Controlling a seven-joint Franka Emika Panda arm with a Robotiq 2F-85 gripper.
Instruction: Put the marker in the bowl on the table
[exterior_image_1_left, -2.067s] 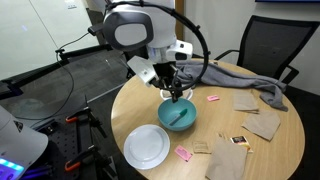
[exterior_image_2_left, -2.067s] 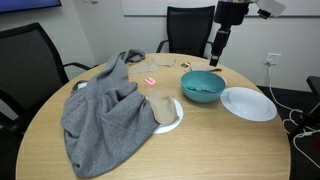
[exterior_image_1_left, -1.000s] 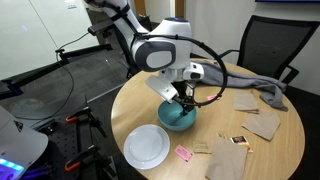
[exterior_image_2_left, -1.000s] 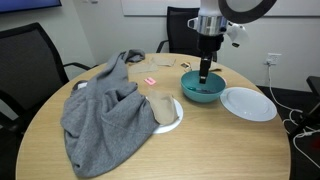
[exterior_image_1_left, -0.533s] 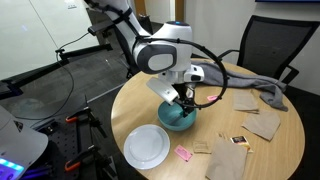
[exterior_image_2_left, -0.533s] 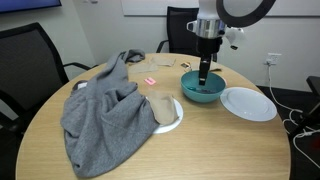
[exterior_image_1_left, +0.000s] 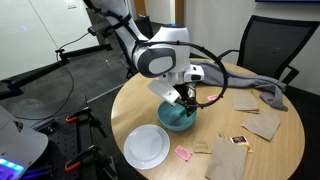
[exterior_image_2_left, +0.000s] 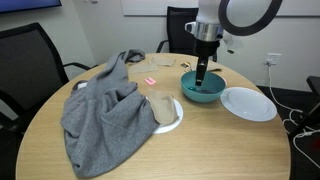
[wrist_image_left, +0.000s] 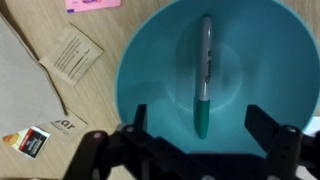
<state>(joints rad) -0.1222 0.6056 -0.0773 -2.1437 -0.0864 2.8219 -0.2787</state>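
Observation:
The marker (wrist_image_left: 204, 75), slim with a grey barrel and a teal cap, lies loose inside the teal-blue bowl (wrist_image_left: 150, 50) in the wrist view. The bowl stands on the round light wood table (exterior_image_1_left: 270, 160) and shows in both exterior views (exterior_image_1_left: 178, 119) (exterior_image_2_left: 203, 90). My gripper (wrist_image_left: 200, 125) is open just above the bowl, its two fingers on either side of the marker's capped end without touching it. In the exterior views the gripper (exterior_image_1_left: 184, 101) (exterior_image_2_left: 202, 76) points down into the bowl; the marker is partly hidden there.
A flat white plate (exterior_image_1_left: 147, 146) (exterior_image_2_left: 248, 103) lies next to the bowl. A grey cloth (exterior_image_2_left: 105, 115) covers part of the table, partly over another white plate (exterior_image_2_left: 176, 115). Brown paper pieces (exterior_image_1_left: 262, 124), small packets (wrist_image_left: 70, 55) and pink scraps (exterior_image_1_left: 183, 153) lie around. Office chairs stand behind.
Over two seconds the arm came down from beside the bowl to right over it. In the last half second it has barely moved.

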